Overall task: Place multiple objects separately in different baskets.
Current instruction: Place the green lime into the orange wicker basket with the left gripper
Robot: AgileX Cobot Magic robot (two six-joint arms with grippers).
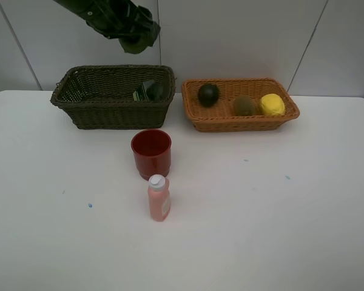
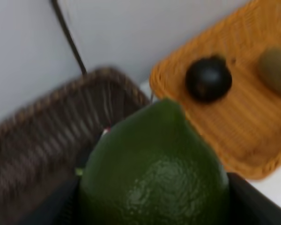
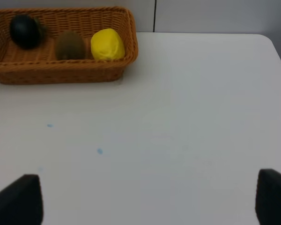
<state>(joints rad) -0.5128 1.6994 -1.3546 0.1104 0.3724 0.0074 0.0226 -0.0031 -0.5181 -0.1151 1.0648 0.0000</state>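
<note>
Left pincer (image 2: 154, 206): clamped on round green lime (image 2: 154, 173), over dark olive wicker basket (image 1: 109, 114).
Right pincer (image 3: 150, 201): apart, empty.
Risk: lime released early, orange-tan wicker basket (image 1: 242, 123) missed.

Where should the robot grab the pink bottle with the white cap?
Probably the body of the pink bottle, just under its white cap. It stands upright, so come down from above, jaws closing on its left and right sides. The red cup sits close behind, so avoid that side.
</note>
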